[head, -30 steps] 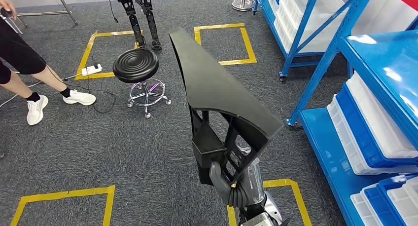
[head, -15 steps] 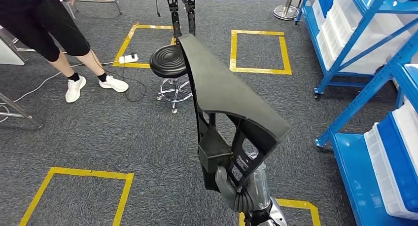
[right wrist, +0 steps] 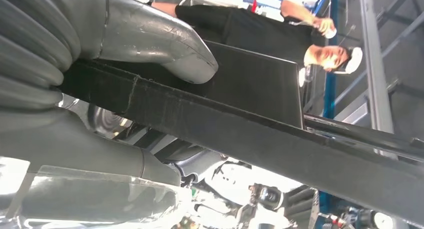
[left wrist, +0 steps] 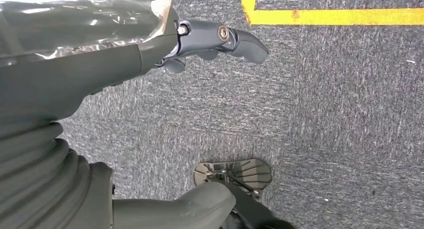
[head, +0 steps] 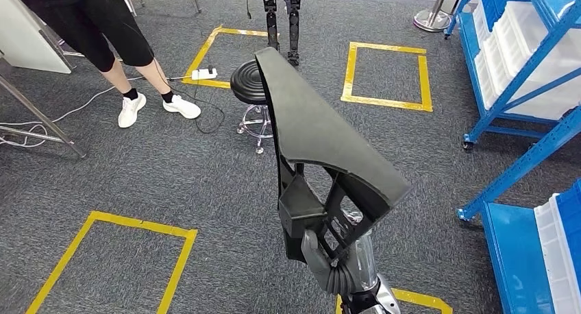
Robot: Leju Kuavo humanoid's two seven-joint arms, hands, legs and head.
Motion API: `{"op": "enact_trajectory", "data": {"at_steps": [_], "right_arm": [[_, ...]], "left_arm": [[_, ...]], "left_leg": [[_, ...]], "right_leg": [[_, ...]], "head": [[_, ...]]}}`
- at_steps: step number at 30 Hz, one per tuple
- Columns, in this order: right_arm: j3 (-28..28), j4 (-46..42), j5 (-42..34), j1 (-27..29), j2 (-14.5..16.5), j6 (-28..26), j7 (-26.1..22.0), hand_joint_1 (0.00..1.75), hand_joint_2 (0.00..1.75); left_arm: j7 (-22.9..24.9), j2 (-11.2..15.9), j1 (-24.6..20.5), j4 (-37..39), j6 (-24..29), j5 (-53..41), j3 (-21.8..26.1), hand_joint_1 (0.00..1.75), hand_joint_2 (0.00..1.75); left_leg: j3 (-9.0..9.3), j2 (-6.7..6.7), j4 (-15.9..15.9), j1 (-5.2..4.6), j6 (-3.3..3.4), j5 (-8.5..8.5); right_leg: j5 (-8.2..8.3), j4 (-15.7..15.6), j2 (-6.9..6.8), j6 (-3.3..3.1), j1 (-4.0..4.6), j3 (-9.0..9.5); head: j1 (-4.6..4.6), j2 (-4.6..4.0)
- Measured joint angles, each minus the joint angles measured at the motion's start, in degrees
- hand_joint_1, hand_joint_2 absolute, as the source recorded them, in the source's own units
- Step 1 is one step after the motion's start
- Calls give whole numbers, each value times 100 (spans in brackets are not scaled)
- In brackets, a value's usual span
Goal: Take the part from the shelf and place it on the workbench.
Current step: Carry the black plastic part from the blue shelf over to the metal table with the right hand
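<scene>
Looking down in the head view: one large black part (head: 312,132) stands upright at frame centre, its long curved panel running from upper centre down to centre right, its ribbed open framework below; right hand (head: 327,262) at bottom centre grips that framework from beneath, thumb wrapped on a strut; part is held in the air over grey carpet (head: 171,180), clear of the blue shelf (head: 521,74) at right; yellow tape squares on the carpet, four counted: two upper centre, one lower left, one partly cut off at the bottom edge; one black round stool (head: 251,86) on a chrome wheeled base, partly behind the part's top; one person (head: 103,33) at upper left in black shorts and two white shoes; one white power strip (head: 204,73) with cable just beside the nearer shoe; one chrome post base (head: 432,19) at upper right; white bins (head: 524,53) sit in the shelf, count not readable.

Left wrist view: left hand (left wrist: 200,44) hangs over carpet holding nothing; dark fingers (left wrist: 240,41) extended and apart from the grey thumb (left wrist: 190,209); one yellow tape corner (left wrist: 300,14) at the top of the frame.

Right wrist view: right hand clamped on the part (right wrist: 260,134); one black bar crosses the frame diagonally, grey thumb (right wrist: 165,44) pressed on its upper face; one person (right wrist: 250,26) in black in the background, blurred.
</scene>
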Motion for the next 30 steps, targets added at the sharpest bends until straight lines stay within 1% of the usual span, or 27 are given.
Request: {"op": "enact_trajectory", "data": {"at_steps": [1, 2, 3, 4, 5, 6, 8, 9, 10, 11, 12, 13, 14, 15, 16, 17, 18, 19, 20, 21, 23, 24, 25, 26, 27, 28, 30], "right_arm": [[-4, -7, -12, 1, -2, -2, -11, 175, 175], [-8, -10, -24, 7, -3, -4, -25, 175, 175], [-10, -13, -34, 12, -3, -8, -39, 175, 175], [-12, -18, -44, 17, -2, -13, -51, 175, 175], [-14, -24, -51, 23, -2, -19, -65, 175, 175], [-15, -31, -60, 26, -3, -25, -78, 175, 175], [-16, -32, -79, 54, -15, -40, -94, 175, 175], [-17, -28, -85, 71, -24, -47, -97, 175, 175], [-17, -22, -88, 88, -34, -52, -97, 175, 175], [-18, -19, -90, 97, -43, -55, -97, 175, 175], [-18, -16, -90, 98, -49, -56, -97, 175, 175], [-18, -15, -90, 97, -52, -57, -97, 175, 175], [-18, -15, -91, 96, -53, -57, -97, 175, 175], [-17, -15, -91, 97, -52, -57, -99, 175, 175], [-17, -14, -92, 103, -51, -57, -101, 175, 175], [-18, -14, -93, 109, -51, -58, -102, 175, 175], [-19, -15, -96, 115, -49, -61, -103, 175, 175], [-21, -15, -98, 118, -46, -63, -103, 175, 175], [-22, -17, -100, 118, -43, -66, -103, 175, 175], [-22, -20, -102, 119, -36, -67, -103, 175, 175], [-23, -24, -103, 129, -25, -67, -104, 175, 175], [-23, -25, -104, 133, -20, -67, -104, 175, 175], [-24, -25, -104, 136, -17, -68, -104, 175, 175], [-25, -24, -105, 139, -15, -68, -103, 175, 175], [-26, -24, -106, 140, -12, -68, -103, 175, 175], [-26, -25, -107, 142, -8, -67, -102, 175, 175], [-27, -26, -107, 143, 2, -67, -102, 175, 175]], "left_arm": [[0, 6, -8, -2, 2, 0, 0, 0, 175], [-1, 12, -14, -3, 10, 2, 0, 0, 175], [-2, 17, -16, -4, 21, 3, 0, 0, 175], [-2, 22, -8, -3, 33, 5, 1, 0, 175], [-2, 23, -2, -3, 46, 7, 1, 0, 175], [-1, 23, 0, -3, 54, 7, 1, 0, 175], [1, 15, -9, -3, 63, 7, 1, 0, 175], [1, 13, -13, -3, 64, 7, 1, 0, 175], [2, 10, -14, -2, 66, 7, 1, 0, 175], [2, 7, -11, -2, 66, 7, 1, 0, 175], [3, 3, -8, -2, 66, 7, 1, 0, 175], [3, -2, -6, -2, 66, 7, 1, 0, 175], [4, -6, -5, -2, 66, 7, 1, 0, 175], [4, -9, -6, -2, 66, 7, 1, 0, 175], [5, -9, -6, -2, 68, 7, 1, 0, 175], [7, -8, -1, -2, 72, 7, 1, 0, 175], [9, -8, 11, -2, 75, 6, 1, 0, 175], [12, -8, 27, -1, 79, 4, 1, 0, 175], [14, -10, 43, 0, 80, 2, 1, 0, 175], [15, -12, 48, 1, 81, -1, 1, 0, 175], [16, -15, 34, 1, 83, -2, 1, 0, 175], [18, -13, 25, 1, 87, -2, 1, 0, 175], [21, -13, 23, 1, 94, -2, 1, 0, 175], [25, -13, 25, 1, 102, -2, 1, 0, 175], [28, -13, 29, 1, 110, -2, 1, 0, 175], [30, -12, 31, 1, 116, -2, 1, 0, 175], [27, -1, 26, -2, 121, -2, 0, 0, 175]], "left_leg": [[87, 75, -172, -38, 46, 27], [96, 84, -208, -63, 69, 4], [102, 26, -248, -81, 94, 17], [147, -43, -315, -60, 111, 51], [203, -111, -399, -39, 125, 91], [259, -178, -480, -10, 140, 133], [312, -313, -549, 25, 147, 172], [310, -388, -547, 33, 147, 173], [311, -471, -544, 41, 141, 169], [315, -557, -538, 52, 129, 162], [320, -641, -524, 69, 109, 151], [321, -725, -496, 91, 76, 131], [306, -803, -445, 104, 29, 101], [276, -876, -372, 112, -26, 57], [240, -936, -307, 118, -77, 20], [203, -984, -267, 125, -121, -2], [178, -1029, -249, 141, -152, -10], [164, -1029, -244, 161, -174, -9], [139, -938, -195, 166, -197, -34], [76, -794, -58, 166, -219, -107], [-215, -457, 521, 156, -258, -383], [-414, -377, 880, 159, -269, -529], [-584, -339, 1168, 160, -271, -613], [-674, -321, 1285, 158, -261, -599], [-658, -309, 1203, 154, -237, -488], [-533, -272, 919, 138, -192, -296], [-181, -27, 208, 63, -59, 15]], "right_leg": [[-12, -7, -50, 13, 2, 13], [-20, -17, -104, 32, -4, 22], [-24, -38, -160, 54, -8, 44], [-37, -40, -163, 77, -5, 55], [-68, 7, -84, 93, -3, 49], [-143, 159, 54, 99, -1, -11], [-401, 796, 362, 89, -31, -321], [-529, 1168, 429, 95, -49, -521], [-591, 1422, 453, 123, -70, -671], [-564, 1486, 461, 177, -96, -734], [-452, 1341, 470, 249, -126, -693], [-283, 1024, 500, 330, -164, -563], [-121, 650, 590, 405, -207, -410], [-7, 357, 673, 425, -235, -282], [51, 173, 738, 410, -248, -202], [61, 105, 770, 364, -238, -169], [60, 111, 730, 299, -221, -160], [64, 110, 684, 263, -221, -154], [69, 106, 639, 229, -222, -141], [67, 99, 590, 197, -229, -129], [43, 94, 479, 139, -205, -105], [26, 94, 415, 114, -183, -98], [12, 94, 350, 94, -162, -90], [-3, 94, 286, 75, -144, -79], [-19, 94, 228, 62, -126, -64], [-37, 92, 173, 54, -109, -40], [-74, 78, 72, 59, -76, 13]], "head": [[3, 0], [8, 0], [5, 1], [5, 1], [8, 1], [10, 1], [26, 1], [33, 1], [39, 1], [39, 1], [39, 1], [39, 1], [45, 1], [49, 1], [49, 1], [50, 1], [46, 1], [44, 1], [34, 1], [16, 1], [-17, 0], [-22, 0], [-22, 0], [-22, 0], [-23, 0], [-23, 0], [-15, 0]]}}
